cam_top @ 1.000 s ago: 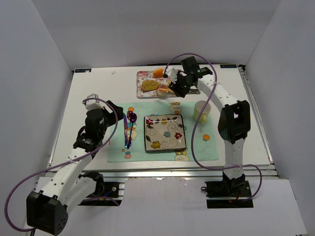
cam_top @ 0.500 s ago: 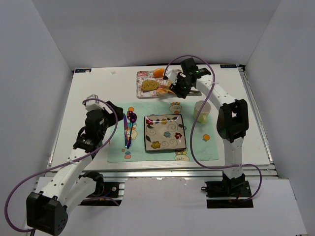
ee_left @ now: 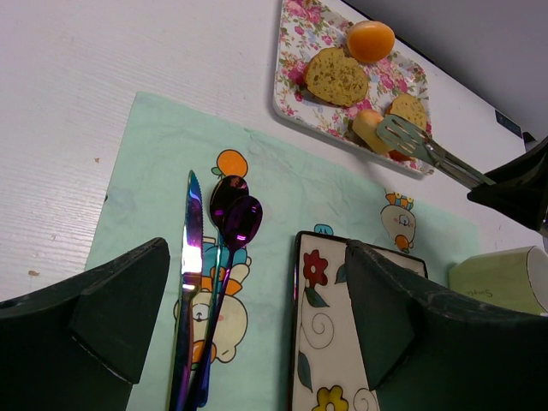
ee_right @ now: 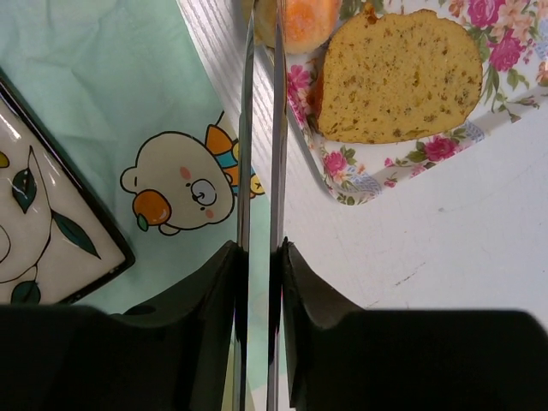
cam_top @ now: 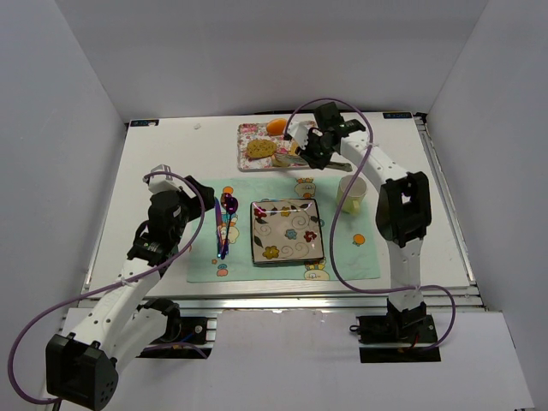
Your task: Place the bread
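We find the bread [ee_left: 368, 130] on the flowered tray [ee_left: 289, 64], at the edge of the tray that faces the arms' bases, with a flat brown slice [ee_left: 336, 75] beside it toward the tray's left and a second slice [ee_left: 407, 107] just behind it. A bright orange fruit [ee_left: 370, 38] lies at the tray's far edge. The right tool [ee_right: 257, 257] is clenched on a pair of metal tongs [ee_left: 419, 147], its two fingers pressing the arms nearly together. It hangs over the near right part of the tray. The slotted tip of the tongs touches the bread, but we cannot tell whether the bread is pinched. The left tool [ee_left: 255, 291] is released, jaws spread wide and grasping nothing, well apart from the tray toward its near left. Just on the near side of the tray, a pale green placemat [ee_left: 154, 171] lies on the worktop [cam_top: 171, 154]. It carries a knife [ee_left: 190, 248], a purple spoon [ee_left: 235, 214] and a square flowered plate [cam_top: 287, 231]. A pale green cup [cam_top: 351, 193] stands off the tray's near right corner.
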Robot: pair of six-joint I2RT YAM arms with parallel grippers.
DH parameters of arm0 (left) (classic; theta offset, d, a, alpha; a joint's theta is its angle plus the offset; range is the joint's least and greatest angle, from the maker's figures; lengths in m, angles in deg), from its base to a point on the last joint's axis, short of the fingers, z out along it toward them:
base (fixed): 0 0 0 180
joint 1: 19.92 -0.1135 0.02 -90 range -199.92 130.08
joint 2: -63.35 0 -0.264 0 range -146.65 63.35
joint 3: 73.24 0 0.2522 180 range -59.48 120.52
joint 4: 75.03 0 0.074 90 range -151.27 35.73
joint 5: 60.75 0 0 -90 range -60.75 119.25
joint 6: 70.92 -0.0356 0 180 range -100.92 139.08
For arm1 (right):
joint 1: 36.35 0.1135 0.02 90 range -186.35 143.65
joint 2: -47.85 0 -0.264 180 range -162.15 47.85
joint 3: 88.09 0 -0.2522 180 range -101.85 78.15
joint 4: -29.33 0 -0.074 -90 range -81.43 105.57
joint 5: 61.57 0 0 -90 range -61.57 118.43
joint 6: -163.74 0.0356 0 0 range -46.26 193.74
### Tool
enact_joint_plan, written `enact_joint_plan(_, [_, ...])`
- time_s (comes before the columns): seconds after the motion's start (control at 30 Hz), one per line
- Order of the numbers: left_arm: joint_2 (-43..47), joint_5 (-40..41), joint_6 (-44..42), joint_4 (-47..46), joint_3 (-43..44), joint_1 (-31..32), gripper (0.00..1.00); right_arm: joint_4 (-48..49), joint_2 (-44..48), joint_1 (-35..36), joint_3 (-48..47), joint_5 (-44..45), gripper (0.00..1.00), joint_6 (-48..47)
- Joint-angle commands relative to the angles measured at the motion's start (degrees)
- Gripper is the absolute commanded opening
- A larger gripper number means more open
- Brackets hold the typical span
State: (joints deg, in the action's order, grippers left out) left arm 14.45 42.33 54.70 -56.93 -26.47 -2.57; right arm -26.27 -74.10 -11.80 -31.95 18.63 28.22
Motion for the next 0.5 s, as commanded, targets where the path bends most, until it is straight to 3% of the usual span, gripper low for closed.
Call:
enact_joint_plan(0.0, [1.09, 0.28, 0.07, 0.06, 1.09, -0.29, 0.92, 1.68, 6.53, 0.32, -0.11, -3.2, 0.18, 0.69])
enact_joint_plan(0.23, [1.0, 0.1, -0.11, -0.38, 1.44, -0.29, 0.92, -0.33, 17.87, 0.32, 7.87, -10.75, 0.16, 1.05])
enact_joint_plan(0.47, [0.83, -0.34, -0.02, -1.09, 1.35, -0.29, 0.92, -6.76, 33.07, 1.54, 28.95, -15.95, 0.18, -4.58])
